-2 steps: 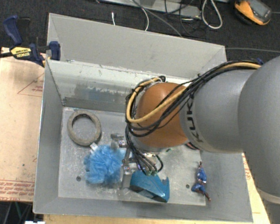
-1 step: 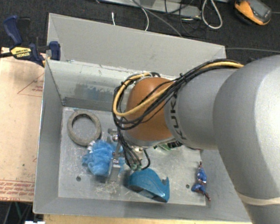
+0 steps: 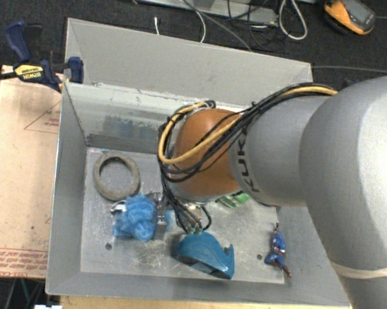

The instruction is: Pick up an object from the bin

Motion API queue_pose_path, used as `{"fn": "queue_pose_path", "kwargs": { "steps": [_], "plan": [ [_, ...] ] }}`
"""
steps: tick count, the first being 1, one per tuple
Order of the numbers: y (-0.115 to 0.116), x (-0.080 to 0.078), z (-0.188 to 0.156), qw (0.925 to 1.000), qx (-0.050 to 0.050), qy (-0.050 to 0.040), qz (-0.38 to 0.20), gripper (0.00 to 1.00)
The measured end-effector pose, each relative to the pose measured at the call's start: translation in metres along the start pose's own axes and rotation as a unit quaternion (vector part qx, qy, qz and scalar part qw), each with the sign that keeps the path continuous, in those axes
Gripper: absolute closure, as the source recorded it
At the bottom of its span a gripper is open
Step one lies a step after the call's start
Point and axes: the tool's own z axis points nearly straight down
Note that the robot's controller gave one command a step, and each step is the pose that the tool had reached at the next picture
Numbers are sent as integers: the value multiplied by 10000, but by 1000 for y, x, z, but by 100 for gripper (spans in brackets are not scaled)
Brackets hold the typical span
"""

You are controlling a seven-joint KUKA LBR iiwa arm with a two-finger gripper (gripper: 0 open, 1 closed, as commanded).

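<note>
Gripper (image 3: pixel 171 215): opening indiscernible, between crumpled blue cloth (image 3: pixel 136 218) and smooth teal shell (image 3: pixel 204 253). Flat grey tape ring (image 3: pixel 113 192) lies nearby.

Big grey arm (image 3: pixel 336 156) w/ orange wrist cover (image 3: pixel 204 155), yellow + black cables (image 3: pixel 183 124), dark lettering (image 3: pixel 239 165).

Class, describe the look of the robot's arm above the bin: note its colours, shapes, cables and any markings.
The arm is a thick, rounded, silver-grey tube with black lettering near its end. Its wrist wears a smooth orange dome-shaped cover. Yellow and black cables run along the arm and loop round the cover. Below it sits the dark gripper.
</note>
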Motion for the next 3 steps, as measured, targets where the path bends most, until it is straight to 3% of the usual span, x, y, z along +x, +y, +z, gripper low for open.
{"fn": "queue_pose_path", "kwargs": {
  "steps": [3],
  "plan": [
    [0, 0, 0, 10000, -2, 2, 0, 100]
  ]
}}
